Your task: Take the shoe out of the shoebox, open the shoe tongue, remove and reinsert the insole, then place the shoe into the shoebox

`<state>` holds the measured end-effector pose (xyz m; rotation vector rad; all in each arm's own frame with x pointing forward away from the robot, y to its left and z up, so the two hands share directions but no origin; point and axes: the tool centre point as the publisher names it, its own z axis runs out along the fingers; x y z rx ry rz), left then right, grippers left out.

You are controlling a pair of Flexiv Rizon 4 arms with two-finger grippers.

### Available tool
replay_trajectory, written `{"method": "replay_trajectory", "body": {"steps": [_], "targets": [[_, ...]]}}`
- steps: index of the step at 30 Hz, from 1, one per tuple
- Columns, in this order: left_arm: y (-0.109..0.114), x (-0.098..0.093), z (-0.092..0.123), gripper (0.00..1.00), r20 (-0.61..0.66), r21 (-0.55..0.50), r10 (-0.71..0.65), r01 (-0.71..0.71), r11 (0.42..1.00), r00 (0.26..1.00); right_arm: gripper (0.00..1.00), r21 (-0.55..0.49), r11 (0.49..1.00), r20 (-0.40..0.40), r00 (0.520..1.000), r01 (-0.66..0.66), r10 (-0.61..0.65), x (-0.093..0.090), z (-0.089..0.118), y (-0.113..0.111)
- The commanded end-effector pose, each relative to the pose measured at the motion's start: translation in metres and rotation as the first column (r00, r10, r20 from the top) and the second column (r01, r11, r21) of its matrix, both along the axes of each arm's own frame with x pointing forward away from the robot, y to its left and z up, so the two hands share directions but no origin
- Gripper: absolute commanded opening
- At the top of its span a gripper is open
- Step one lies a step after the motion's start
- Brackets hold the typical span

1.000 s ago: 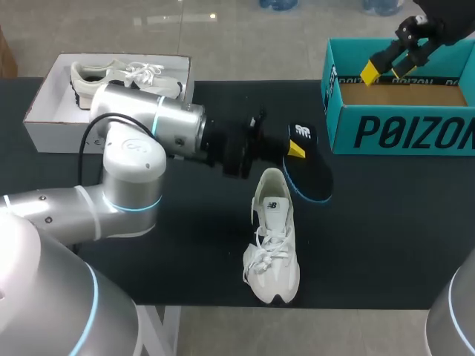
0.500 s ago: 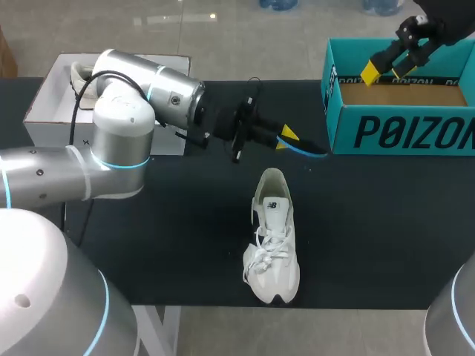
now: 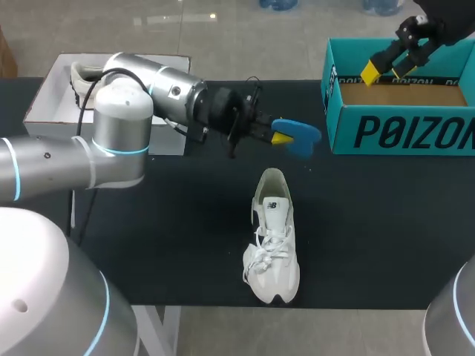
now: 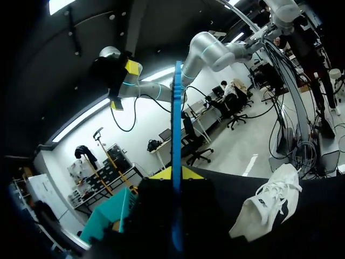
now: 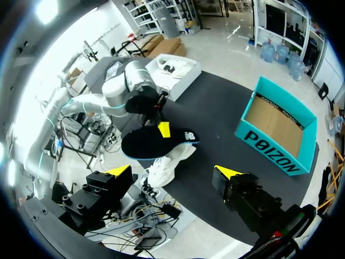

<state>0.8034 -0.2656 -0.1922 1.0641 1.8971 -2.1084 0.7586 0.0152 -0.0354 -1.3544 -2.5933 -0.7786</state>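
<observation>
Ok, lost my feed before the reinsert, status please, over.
Left gripper shut on insole, in the air past the shoe. Right gripper open, empty, high near teal shoebox. Shoe upright on table, opening unblocked.

Left claw (image 5: 162,131) pinches insole (image 5: 144,144) near shoe (image 5: 161,171).

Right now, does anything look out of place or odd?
Nothing spilled or damaged. The only thing out of place is the insole: it is out of the shoe, pinched in the left gripper above the table.
</observation>
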Motion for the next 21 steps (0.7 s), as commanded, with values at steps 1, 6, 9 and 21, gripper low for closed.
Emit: {"method": "replay_trajectory", "body": {"steps": [1, 6, 9, 21], "targets": [[0.0007, -0.0033, -0.0037, 0.0, -0.002, -0.006, 0.008, -0.008, 1.0, 1.0, 1.0, -0.003, 1.0, -0.004, 1.0, -0.001, 0.001, 0.002, 0.0, 0.001], [0.0007, -0.0033, -0.0037, 0.0, -0.002, -0.006, 0.008, -0.008, 1.0, 1.0, 1.0, -0.003, 1.0, -0.004, 1.0, -0.001, 0.001, 0.002, 0.0, 0.001], [0.0007, -0.0033, -0.0037, 0.0, -0.002, -0.006, 0.008, -0.008, 1.0, 1.0, 1.0, -0.003, 1.0, -0.004, 1.0, -0.001, 0.001, 0.002, 0.0, 0.001], [-0.0056, 0.0032, 0.0061, 0.0, -0.323, 0.11, -0.049, 0.089, 0.99, 0.945, 1.0, -0.003, 1.0, -0.004, 1.0, -0.001, 0.001, 0.002, 0.0, 0.001]]}}
